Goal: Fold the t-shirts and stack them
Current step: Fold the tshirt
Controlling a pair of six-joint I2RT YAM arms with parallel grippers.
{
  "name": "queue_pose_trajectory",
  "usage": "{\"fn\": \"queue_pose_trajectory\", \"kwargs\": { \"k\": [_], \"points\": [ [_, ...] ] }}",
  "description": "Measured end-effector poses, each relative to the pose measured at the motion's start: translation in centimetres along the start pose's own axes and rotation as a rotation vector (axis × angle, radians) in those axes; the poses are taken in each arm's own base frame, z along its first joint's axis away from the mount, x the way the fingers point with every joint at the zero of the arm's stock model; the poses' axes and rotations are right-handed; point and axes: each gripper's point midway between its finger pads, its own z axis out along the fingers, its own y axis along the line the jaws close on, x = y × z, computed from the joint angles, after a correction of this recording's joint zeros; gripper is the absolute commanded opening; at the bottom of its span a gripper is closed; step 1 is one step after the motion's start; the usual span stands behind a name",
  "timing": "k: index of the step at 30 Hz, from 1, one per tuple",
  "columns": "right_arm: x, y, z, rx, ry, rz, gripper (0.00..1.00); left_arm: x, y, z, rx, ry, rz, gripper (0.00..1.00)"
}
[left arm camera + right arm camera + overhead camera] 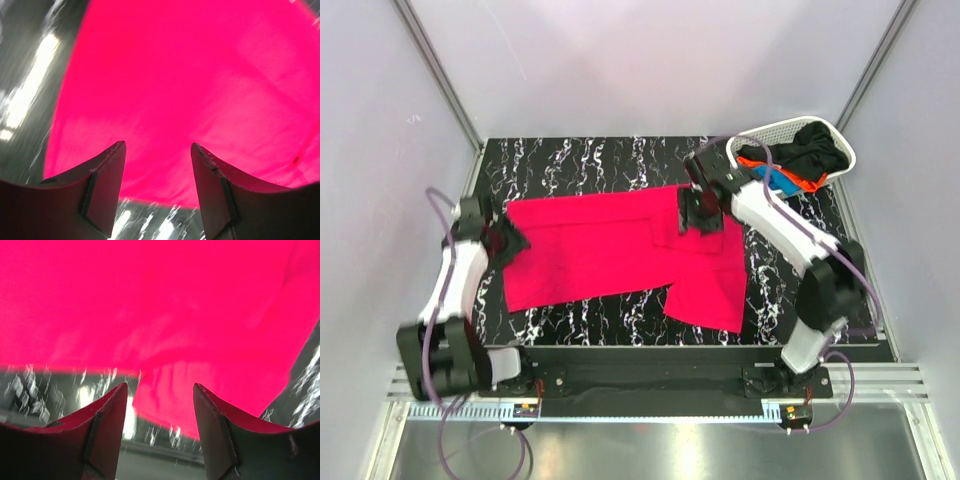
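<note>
left gripper (506,240): arm stretched low along the table's (570,165) left side, tips at the shirt's left edge, jaws apart, empty
pinkish-red t-shirt (600,250): flat, mid-table
right gripper (698,214): arm bent over, tips pointing down over the shirt's right part, jaws apart, empty
basket (847,152): far right corner, other shirts (810,152) inside

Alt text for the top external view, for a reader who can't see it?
A pinkish-red t-shirt lies spread on a black marbled table, the left gripper at its left edge, the right gripper over its right part. A white basket at the far right corner holds black, blue and orange cloth.
</note>
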Motion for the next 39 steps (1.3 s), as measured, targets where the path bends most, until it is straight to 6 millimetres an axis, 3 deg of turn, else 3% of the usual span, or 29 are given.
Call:
{"fn": "queue_pose_trajectory", "kwargs": {
  "k": [4,8,11,16,22,28,32,39],
  "points": [
    [4.7,-0.2,-3.7,-0.095,0.009,0.052,0.63,4.4,4.1,-2.0,-0.112,0.004,-0.070,0.57],
    [8.0,-0.9,-5.3,-0.144,0.015,0.095,0.64,7.2,6.7,-2.6,-0.209,0.042,-0.130,0.57],
    [10.3,-1.3,-5.7,-0.171,0.033,0.118,0.64,7.7,7.7,-2.8,-0.259,0.049,-0.181,0.54],
    [13.1,-1.4,-5.7,-0.221,0.082,0.141,0.64,6.8,9.9,-2.8,-0.324,0.029,-0.300,0.50],
    [13.3,-0.3,-5.9,-0.288,0.097,0.120,0.65,7.9,11.0,-1.7,-0.344,0.093,-0.407,0.59],
    [14.1,0.0,-5.6,-0.326,0.125,0.091,0.66,10.0,11.6,-1.1,-0.363,0.141,-0.491,0.56],
    [14.5,-0.3,-5.4,-0.338,0.143,0.081,0.66,10.5,11.6,-0.4,-0.354,0.151,-0.543,0.53],
    [13.4,-1.7,-5.4,-0.360,0.132,0.124,0.66,10.6,11.5,0.9,-0.345,0.154,-0.592,0.50]
  ]
}}
